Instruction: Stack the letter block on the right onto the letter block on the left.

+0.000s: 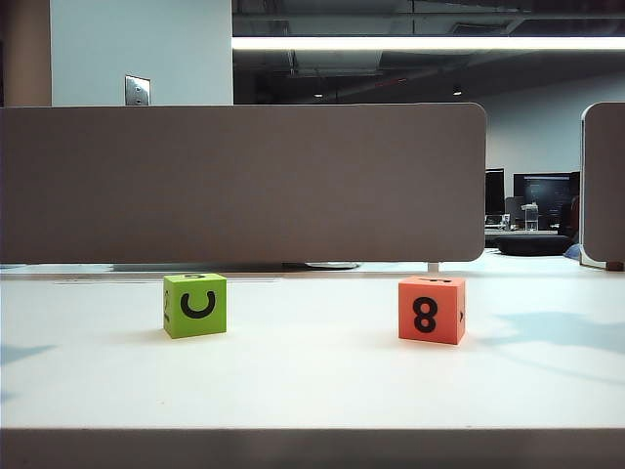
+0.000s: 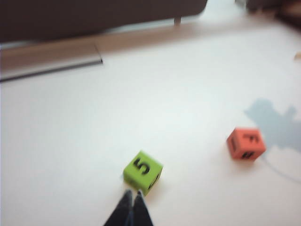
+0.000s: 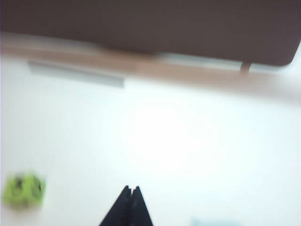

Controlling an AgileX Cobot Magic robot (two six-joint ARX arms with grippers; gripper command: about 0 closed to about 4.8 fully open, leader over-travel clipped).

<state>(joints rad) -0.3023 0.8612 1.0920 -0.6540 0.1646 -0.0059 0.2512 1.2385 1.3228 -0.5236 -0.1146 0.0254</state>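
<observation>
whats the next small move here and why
Probably open the right tool and bring it over the orange block. That block sits untouched on the table, apart from the green block, and the right tool is shut and empty above bare table. The left tool, also shut, hangs well above the table.

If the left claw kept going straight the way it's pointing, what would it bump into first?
Probably the grey divider at the back: the shut left gripper points more forward than down, over the green block, though blur hides the true gap.

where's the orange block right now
The orange block sits on the right side of the white table in the exterior view, well apart from the green block on the left, untouched.
</observation>
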